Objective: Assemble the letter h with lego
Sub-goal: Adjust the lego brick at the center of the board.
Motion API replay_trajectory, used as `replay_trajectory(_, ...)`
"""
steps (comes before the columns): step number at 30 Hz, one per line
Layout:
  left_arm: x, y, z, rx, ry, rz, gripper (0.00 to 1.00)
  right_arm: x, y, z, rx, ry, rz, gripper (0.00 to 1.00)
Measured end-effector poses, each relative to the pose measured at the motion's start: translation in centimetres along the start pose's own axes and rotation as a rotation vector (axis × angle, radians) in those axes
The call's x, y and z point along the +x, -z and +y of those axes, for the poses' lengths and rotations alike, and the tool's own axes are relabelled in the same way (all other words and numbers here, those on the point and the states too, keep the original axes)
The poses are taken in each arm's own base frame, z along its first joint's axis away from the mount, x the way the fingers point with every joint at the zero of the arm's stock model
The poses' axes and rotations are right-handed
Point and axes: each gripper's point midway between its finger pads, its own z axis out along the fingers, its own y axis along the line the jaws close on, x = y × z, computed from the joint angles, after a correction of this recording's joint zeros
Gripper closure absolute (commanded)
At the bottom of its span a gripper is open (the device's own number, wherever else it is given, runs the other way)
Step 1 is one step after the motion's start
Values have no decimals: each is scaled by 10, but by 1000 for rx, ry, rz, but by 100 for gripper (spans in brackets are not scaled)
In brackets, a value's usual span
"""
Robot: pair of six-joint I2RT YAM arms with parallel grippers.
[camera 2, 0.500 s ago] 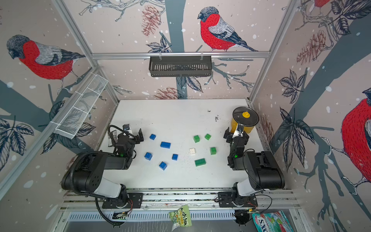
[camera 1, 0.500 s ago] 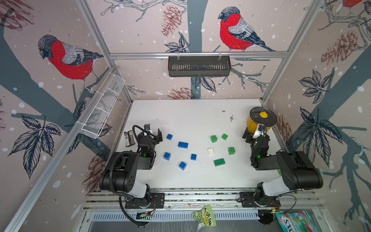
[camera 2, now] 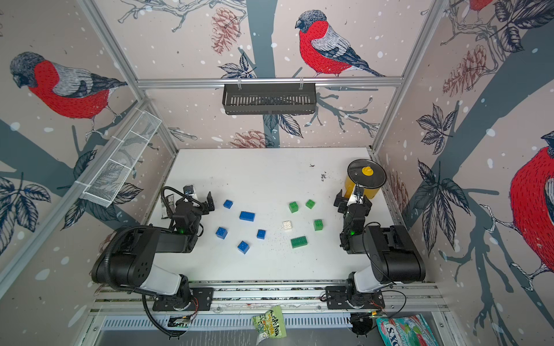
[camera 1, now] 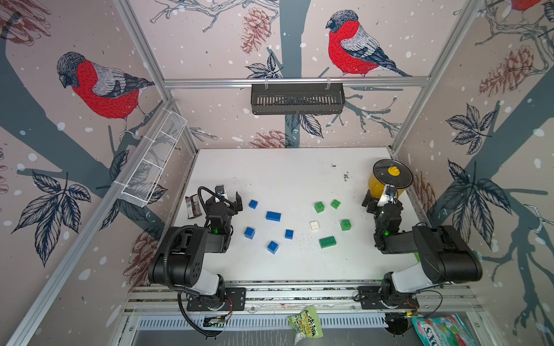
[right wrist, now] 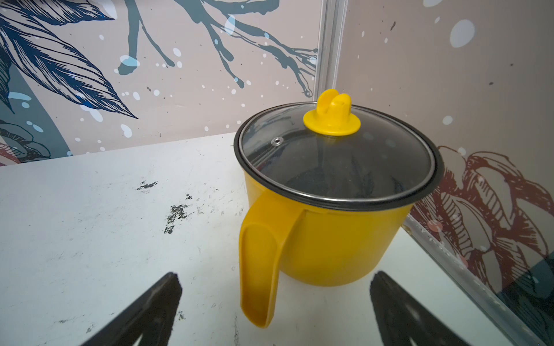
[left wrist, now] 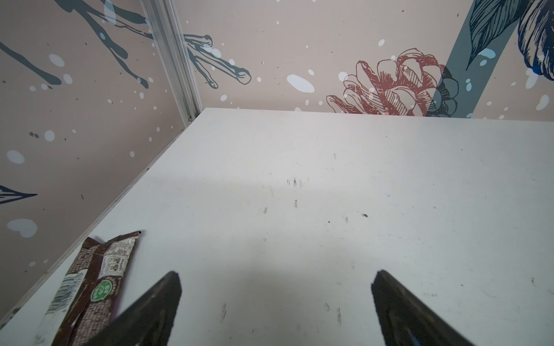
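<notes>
Both arms are parked along the near edge. The left tool (left wrist: 275, 278) is spread wide over the bare white counter (camera 1: 284, 179), holding nothing, with a brown snack wrapper (left wrist: 99, 269) just to its left. The right tool (right wrist: 275, 278) is spread wide too and empty, facing the yellow metal pot with a glass lid (right wrist: 329, 239) at the far right. Mid-counter the lego lies loose: five blue plastic bricks (camera 1: 273, 216) on the left, four green plastic bricks (camera 1: 327, 241) on the right, and one white plastic brick (camera 1: 314, 225) between the groups. All are apart, none stacked.
</notes>
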Motion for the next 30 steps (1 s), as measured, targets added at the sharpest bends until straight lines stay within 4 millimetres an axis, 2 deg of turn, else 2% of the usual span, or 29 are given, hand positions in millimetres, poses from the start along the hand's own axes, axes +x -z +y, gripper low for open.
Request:
replay_trajectory(19,0,0,0,0,-3,-1,1,0,0,1,-3,1,0,1)
replay_trajectory(22,0,0,0,0,-3,-1,0,-8,7,6,21,10,-24,1)
replay_trajectory(24,-1,0,0,0,-2,-1,1,-28,14,10,57,16,-66,1)
replay_trajectory(27,-3,0,2,-6,1,-6,1,-89,18,17,100,-58,-161,1)
replay_trajectory(30,-23,6,4,-11,9,-46,1,-140,22,17,109,-198,-193,0)
